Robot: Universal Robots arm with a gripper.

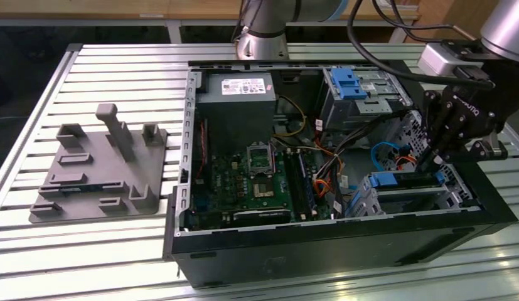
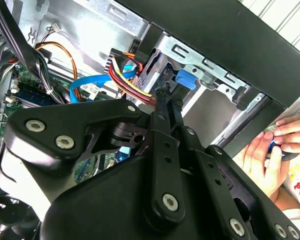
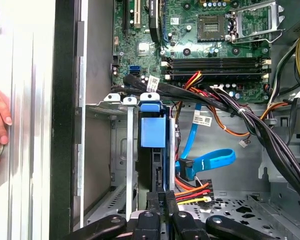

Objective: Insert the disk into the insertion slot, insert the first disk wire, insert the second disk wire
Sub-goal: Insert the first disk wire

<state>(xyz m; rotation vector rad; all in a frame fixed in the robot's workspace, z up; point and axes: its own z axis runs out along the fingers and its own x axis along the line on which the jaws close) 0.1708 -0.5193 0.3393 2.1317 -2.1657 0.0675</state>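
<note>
In the exterior view, from its left, a grey fixture plate (image 1: 96,172) lay beside the open computer case (image 1: 326,241). At the case's right end the disk (image 1: 406,180) stood on edge inside the insertion slot (image 1: 447,199), likely so that its connector end met the loose red-and-yellow wires (image 3: 192,192). The gripper (image 1: 428,164) hung at that end with its fingers drawn together, whether pinching a plug I could not tell; the disk looked a dark slab capped by a bright blue carrier tab.
</note>
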